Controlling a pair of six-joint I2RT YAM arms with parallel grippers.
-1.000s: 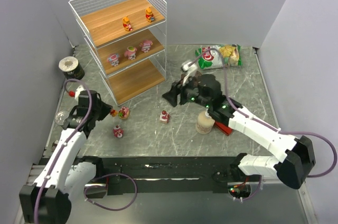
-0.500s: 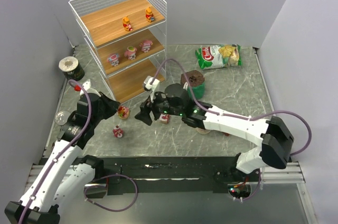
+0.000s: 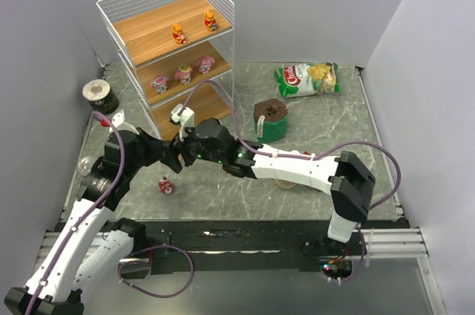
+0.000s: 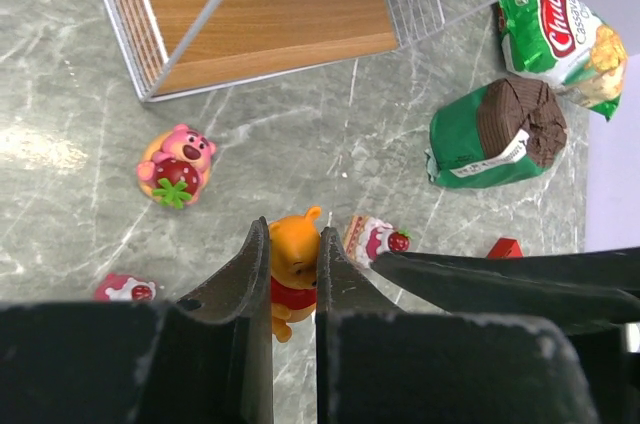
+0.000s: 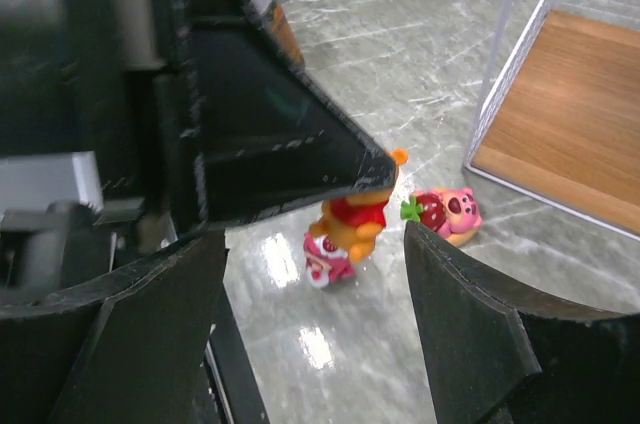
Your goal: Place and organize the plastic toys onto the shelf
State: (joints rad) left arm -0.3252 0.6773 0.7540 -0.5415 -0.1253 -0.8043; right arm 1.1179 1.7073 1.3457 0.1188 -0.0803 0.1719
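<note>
At the far left of the worktop [image 3: 349,129] stands the shelf [image 3: 148,30], with five toys already on it. Two orange-yellow figures [image 3: 179,33] sit on the top tier and three pink ones [image 3: 183,73] stand in a row on the middle tier. I can see no toy on the bottom tier, though my right arm hides part of it. By my count the job is a little past halfway.

My two arms meet low in front of the shelf. My left tool [image 4: 293,228] is pinched narrow on an orange bear [image 4: 290,294], seemingly clear of the worktop and just ahead of the bottom tier. My right tool [image 5: 315,236] hangs close beside it, spread wide and gripping nothing.

Further right lie a chip bag [image 3: 308,77] and a green pack [image 3: 269,120], neither of them part of the job.

Three toys lie on the worktop near the shelf's foot: a pink bear [image 4: 178,162] hugging a strawberry, a red-and-white cake piece [image 4: 372,240], and another red-and-white one [image 4: 125,289]. Those three and the bear in hand are what is left to place.
</note>
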